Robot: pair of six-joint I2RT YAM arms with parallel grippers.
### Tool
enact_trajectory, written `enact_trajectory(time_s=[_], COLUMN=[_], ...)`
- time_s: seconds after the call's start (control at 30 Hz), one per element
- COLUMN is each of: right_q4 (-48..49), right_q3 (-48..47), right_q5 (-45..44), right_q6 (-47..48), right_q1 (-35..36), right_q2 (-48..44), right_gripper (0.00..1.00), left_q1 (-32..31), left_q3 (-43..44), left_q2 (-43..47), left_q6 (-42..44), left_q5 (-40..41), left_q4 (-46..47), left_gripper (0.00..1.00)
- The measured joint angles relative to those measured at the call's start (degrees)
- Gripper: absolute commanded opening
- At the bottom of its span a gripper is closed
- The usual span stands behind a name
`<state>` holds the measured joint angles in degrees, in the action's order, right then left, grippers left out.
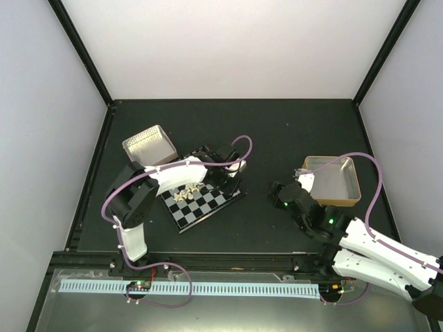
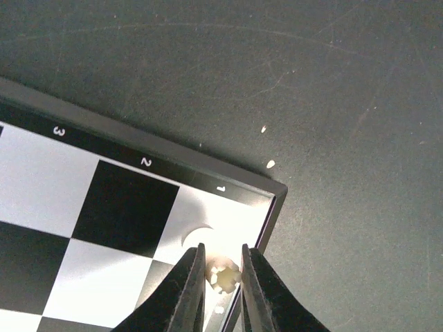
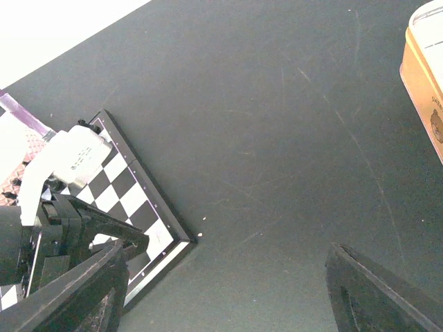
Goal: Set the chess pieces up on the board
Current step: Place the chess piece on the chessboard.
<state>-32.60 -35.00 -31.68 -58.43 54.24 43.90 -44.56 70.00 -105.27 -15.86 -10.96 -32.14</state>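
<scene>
The board (image 1: 208,205) lies tilted on the dark table, with several cream-white chess pieces (image 1: 185,193) clustered on its left part. My left gripper (image 2: 223,268) is down over the board's (image 2: 124,207) right corner, by the rim mark 1. Its fingers (image 2: 188,290) close against both sides of one cream chess piece (image 2: 224,277), seen from above on the pale corner square. My right gripper (image 3: 227,252) hangs open over bare table, to the right of the board (image 3: 138,200), with nothing between its fingers. From the top view it (image 1: 278,194) is between the board and the gold tray.
A silver metal tray (image 1: 149,145) stands behind the board on the left. A gold-sided tray (image 1: 333,181) sits at the right, its corner also in the right wrist view (image 3: 426,83). Two pale specks (image 2: 270,164) lie on the table beside the board's corner.
</scene>
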Motion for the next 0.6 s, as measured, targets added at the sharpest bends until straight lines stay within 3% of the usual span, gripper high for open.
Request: enact_trajectory(time_s=[0.23,0.6], right_q4=[-0.09,0.63], right_q3=[0.0,-0.98], right_q5=[0.02,1.9], right_q6=[-0.02,3.72], right_q1=[0.0,0.0], right_q2=[-0.2,1.92], right_gripper=[0.79,0.79], left_q1=[0.0,0.9], left_q3=[1.14,1.11], left_q2=[-0.94,0.37], left_q6=[-0.07,-1.22], left_q5=[-0.98,-0.59], left_q4=[-0.59,-2.1], left_gripper=[0.21,0.45])
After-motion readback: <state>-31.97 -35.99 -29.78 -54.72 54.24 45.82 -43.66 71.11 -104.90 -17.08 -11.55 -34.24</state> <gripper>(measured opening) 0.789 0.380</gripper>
